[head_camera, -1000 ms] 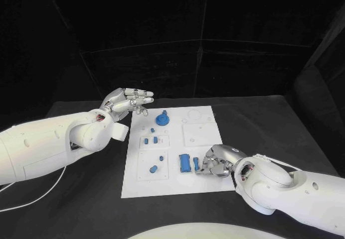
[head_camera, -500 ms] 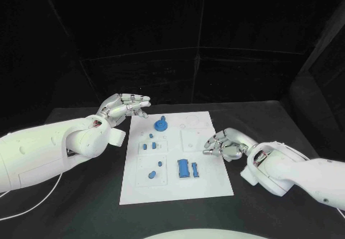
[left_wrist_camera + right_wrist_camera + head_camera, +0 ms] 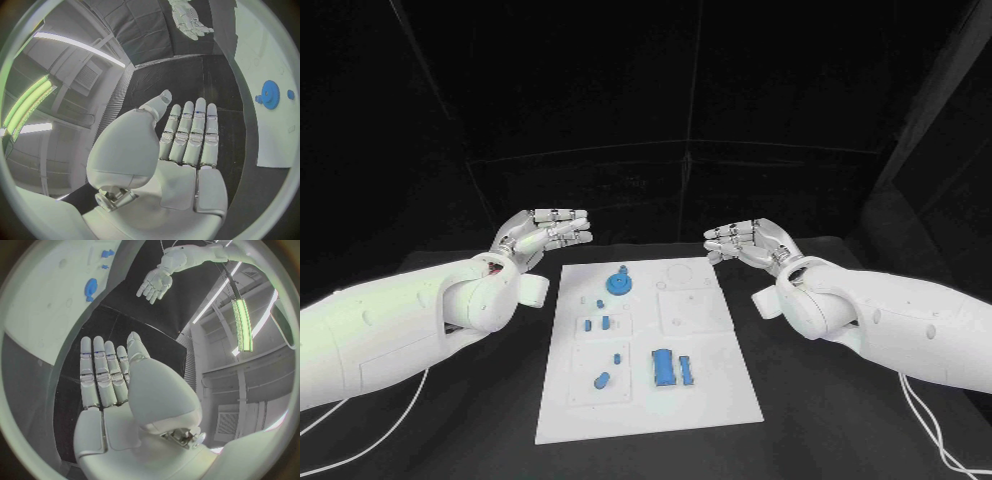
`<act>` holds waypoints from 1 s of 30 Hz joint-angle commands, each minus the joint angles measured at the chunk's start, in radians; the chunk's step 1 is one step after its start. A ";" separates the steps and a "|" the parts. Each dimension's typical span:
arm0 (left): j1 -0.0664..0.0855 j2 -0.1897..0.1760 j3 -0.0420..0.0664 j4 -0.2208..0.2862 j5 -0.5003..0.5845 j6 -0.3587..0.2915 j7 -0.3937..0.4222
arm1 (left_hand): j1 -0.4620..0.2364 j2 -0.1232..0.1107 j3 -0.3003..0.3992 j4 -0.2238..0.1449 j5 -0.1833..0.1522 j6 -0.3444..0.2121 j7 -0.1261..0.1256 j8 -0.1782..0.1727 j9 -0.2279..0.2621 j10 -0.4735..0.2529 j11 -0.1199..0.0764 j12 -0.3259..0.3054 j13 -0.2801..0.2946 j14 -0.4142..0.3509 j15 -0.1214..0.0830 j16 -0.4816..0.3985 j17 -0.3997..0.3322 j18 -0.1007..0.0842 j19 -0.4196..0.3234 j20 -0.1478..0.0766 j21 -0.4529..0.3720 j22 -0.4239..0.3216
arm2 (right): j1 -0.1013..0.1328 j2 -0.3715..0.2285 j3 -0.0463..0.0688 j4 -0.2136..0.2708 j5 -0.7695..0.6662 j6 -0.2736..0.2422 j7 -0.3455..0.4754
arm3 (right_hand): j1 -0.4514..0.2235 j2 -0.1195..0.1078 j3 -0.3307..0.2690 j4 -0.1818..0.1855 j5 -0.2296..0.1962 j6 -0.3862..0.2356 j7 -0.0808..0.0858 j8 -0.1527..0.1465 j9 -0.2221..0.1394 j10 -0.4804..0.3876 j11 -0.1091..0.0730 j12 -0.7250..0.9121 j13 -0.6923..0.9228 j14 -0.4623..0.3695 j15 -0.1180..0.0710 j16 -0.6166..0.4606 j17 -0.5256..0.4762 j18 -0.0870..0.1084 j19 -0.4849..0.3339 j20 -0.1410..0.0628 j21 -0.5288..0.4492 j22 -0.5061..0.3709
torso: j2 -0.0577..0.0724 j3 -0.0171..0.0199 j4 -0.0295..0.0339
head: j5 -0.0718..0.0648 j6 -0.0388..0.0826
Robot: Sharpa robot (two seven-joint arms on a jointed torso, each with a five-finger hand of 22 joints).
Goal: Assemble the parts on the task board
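Evidently both the left hand (image 3: 545, 230) and right hand (image 3: 750, 241) hover empty, fingers extended, beyond the task board (image 3: 646, 400), perhaps leaving its blue parts (image 3: 672, 367) unobstructed.

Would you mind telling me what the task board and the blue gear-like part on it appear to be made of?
The task board looks like matte white plastic or painted sheet: flat, even, no glare, with shallow recesses. The blue gear-like part looks like moulded or printed plastic: uniform saturated colour, dull surface. Neither material can be confirmed from looks alone.
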State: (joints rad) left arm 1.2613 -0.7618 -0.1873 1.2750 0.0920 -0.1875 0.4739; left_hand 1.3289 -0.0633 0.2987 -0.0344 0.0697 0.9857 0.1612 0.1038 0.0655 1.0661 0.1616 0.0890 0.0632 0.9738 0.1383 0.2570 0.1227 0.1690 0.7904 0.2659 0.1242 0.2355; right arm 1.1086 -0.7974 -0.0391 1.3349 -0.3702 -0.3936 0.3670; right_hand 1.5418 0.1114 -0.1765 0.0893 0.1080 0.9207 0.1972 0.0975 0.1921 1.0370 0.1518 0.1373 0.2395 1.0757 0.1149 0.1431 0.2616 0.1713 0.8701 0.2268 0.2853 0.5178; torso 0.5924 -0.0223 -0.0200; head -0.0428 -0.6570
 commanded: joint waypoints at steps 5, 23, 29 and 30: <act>-0.014 0.054 0.002 -0.068 0.077 -0.075 0.063 | -0.006 0.010 -0.059 0.013 0.001 -0.010 -0.008 -0.039 -0.001 -0.076 0.019 -0.029 -0.002 -0.017 0.018 -0.103 -0.040 0.017 -0.034 0.015 -0.038 -0.052 | 0.004 0.082 0.004 -0.126 0.143 0.090 0.121 | -0.054 0.017 0.011 -0.063 -0.003 0.023 -0.001 -0.032 -0.056 0.024 0.000 -0.038 -0.128 0.036 0.007 -0.076 -0.106 0.013 0.065 0.002 -0.096 -0.104 | -0.029 -0.0005 0.0033 | 0.001 0.037; -0.089 0.037 0.069 0.058 -0.002 -0.245 0.036 | -0.767 0.063 -0.200 0.034 -0.070 -0.572 -0.161 -0.104 -0.065 -0.649 -0.086 -0.089 -0.063 -0.569 -0.138 -0.257 -0.123 -0.078 -0.470 -0.147 -0.124 -0.160 | -0.025 0.063 0.019 0.024 0.224 -0.139 0.112 | -0.911 -0.111 0.106 -0.089 -0.108 -0.512 -0.111 -0.097 -0.192 -0.574 -0.152 -0.137 -0.240 -0.590 -0.115 -0.143 -0.262 -0.079 -0.453 -0.128 -0.285 -0.356 | -0.048 0.0223 0.0200 | 0.043 0.057; -0.157 0.006 0.135 0.190 -0.052 -0.433 0.042 | -0.891 0.063 -0.221 0.034 -0.070 -0.663 -0.161 -0.104 -0.065 -0.741 -0.162 -0.089 -0.063 -0.658 -0.138 -0.257 -0.123 -0.090 -0.540 -0.173 -0.124 -0.235 | -0.047 0.033 0.032 0.164 0.321 -0.296 0.139 | -1.056 -0.111 0.176 -0.089 -0.108 -0.606 -0.197 -0.097 -0.192 -0.681 -0.152 -0.137 -0.240 -0.702 -0.115 -0.143 -0.262 -0.092 -0.548 -0.151 -0.285 -0.393 | -0.048 0.0223 0.0200 | 0.043 0.057; -0.166 0.002 0.143 0.207 -0.059 -0.457 0.042 | -0.908 0.063 -0.224 0.034 -0.070 -0.676 -0.161 -0.104 -0.065 -0.754 -0.162 -0.089 -0.063 -0.670 -0.138 -0.257 -0.123 -0.098 -0.550 -0.177 -0.124 -0.235 | -0.050 0.030 0.034 0.179 0.331 -0.313 0.142 | -1.075 -0.111 0.176 -0.089 -0.108 -0.618 -0.197 -0.097 -0.192 -0.694 -0.152 -0.137 -0.240 -0.716 -0.115 -0.143 -0.262 -0.098 -0.561 -0.153 -0.285 -0.398 | -0.048 0.0223 0.0200 | 0.043 0.057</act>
State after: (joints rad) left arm 1.0975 -0.7558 -0.0472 1.4665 0.0890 -0.4937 0.5016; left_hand 0.5698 -0.0014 0.1030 -0.0011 0.0077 0.4190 0.0254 0.0080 0.0027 0.4228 0.0435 0.0073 0.0031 0.4102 0.0252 0.0193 0.0034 0.0997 0.3253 0.1211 0.0080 0.0436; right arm 1.0583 -0.7644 -0.0072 1.4986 -0.1251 -0.5744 0.4716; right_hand 0.6336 0.0149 -0.0320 -0.0004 0.0096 0.4113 0.0697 0.0077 0.0074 0.4635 0.0232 0.0073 0.0032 0.4872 0.0087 0.0084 0.0086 0.1001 0.4189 0.0997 0.0281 0.1627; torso 0.5449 -0.0010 -0.0007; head -0.0001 -0.5999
